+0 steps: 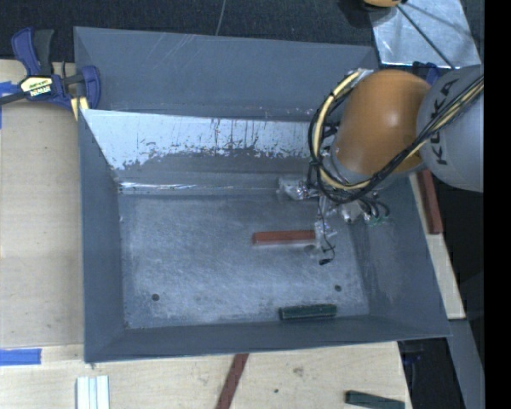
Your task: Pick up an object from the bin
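A flat reddish-brown stick (281, 239) lies on the bin floor right of the middle, its long side left to right. My gripper (325, 244) reaches down at the stick's right end, its thin fingertips level with that end and touching or nearly touching it. A dark green bar (307, 313) lies along the floor's near edge, below and a little left of the gripper.
The arm with its orange dome and cables hangs over the bin's right side, hiding the floor there. The bin's sloped walls rise on all sides of the floor.
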`<state>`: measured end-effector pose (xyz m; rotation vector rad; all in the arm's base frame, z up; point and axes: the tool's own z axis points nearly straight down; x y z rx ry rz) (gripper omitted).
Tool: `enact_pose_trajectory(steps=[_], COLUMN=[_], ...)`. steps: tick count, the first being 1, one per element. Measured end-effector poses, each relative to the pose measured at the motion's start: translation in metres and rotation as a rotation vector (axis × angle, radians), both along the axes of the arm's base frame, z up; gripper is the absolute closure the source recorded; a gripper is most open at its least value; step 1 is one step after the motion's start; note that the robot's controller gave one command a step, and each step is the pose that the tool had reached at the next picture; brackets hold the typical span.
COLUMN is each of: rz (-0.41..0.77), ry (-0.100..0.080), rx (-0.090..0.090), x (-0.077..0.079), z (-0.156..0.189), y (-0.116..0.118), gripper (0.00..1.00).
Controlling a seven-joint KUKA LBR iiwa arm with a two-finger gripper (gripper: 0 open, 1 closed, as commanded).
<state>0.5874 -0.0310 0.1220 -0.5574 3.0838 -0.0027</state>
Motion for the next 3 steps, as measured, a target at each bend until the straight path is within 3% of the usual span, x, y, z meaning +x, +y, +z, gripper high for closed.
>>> enact_pose_trajectory(steps=[1,2,3], rz=[0.001,0.002,-0.042], ry=[0.005,0.005,-0.001], rx=[0.001,0.001,0.001], x=[-0.014,-0.014,-0.001], z=[-0.052,-0.052,0.114], y=[-0.029,-0.029,-0.01], gripper=[1.0,1.0,1.0])
